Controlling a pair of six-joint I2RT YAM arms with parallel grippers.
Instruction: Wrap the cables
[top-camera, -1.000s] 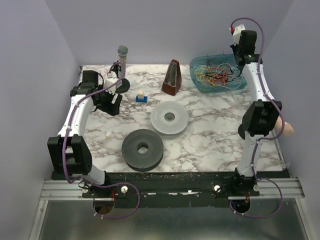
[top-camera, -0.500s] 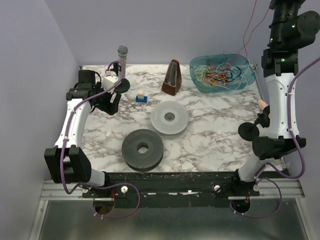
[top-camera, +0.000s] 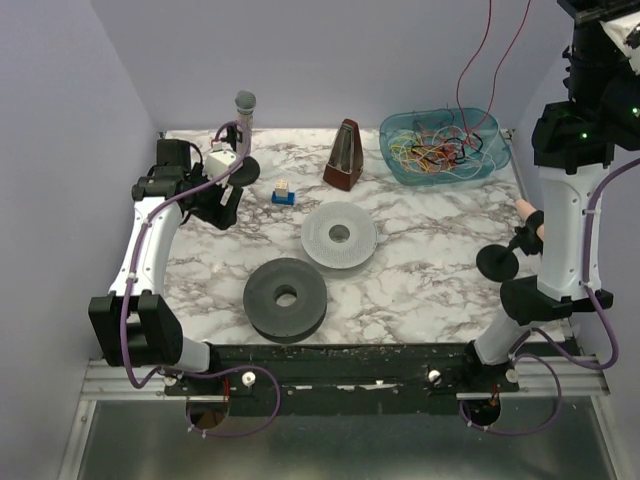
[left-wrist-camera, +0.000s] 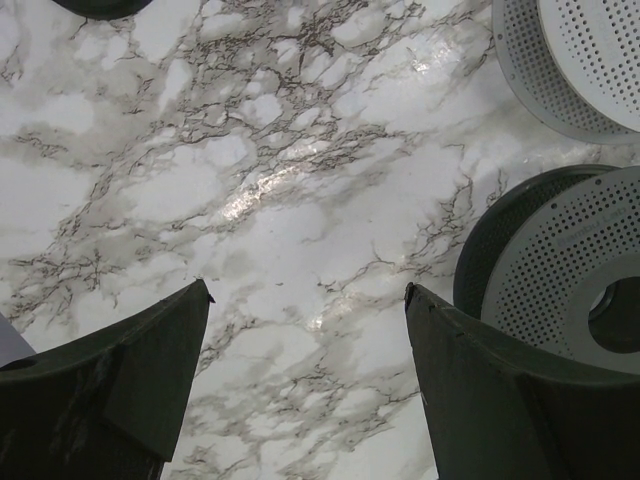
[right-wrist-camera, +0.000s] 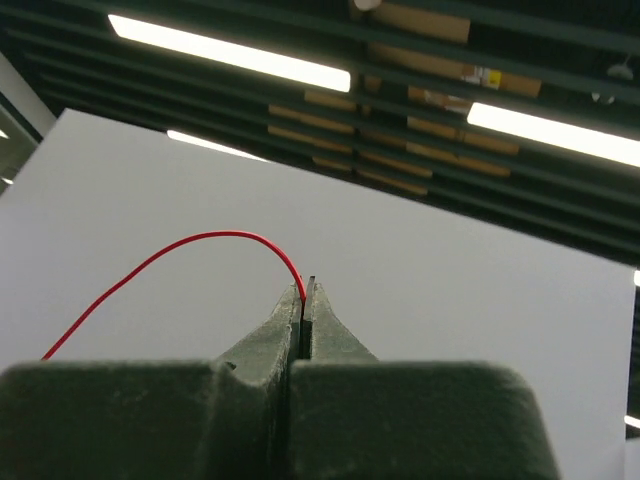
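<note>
The cables lie as a multicoloured tangle in a clear blue basket at the back right. One long red cable rises from the tangle in two strands and leaves the top of the top view. My right arm is raised high, and its gripper is out of the top view. In the right wrist view the right gripper is shut on the red cable, which arcs away to the left. My left gripper is open and empty low over the marble table.
A brown metronome stands at the back centre. A white perforated disc and a dark ring disc lie mid-table. A microphone on a stand and a small blue block are near the left gripper.
My right arm has risen from the basket to high above it, drawing the red cable up out of the tangle. The left arm has barely moved.
</note>
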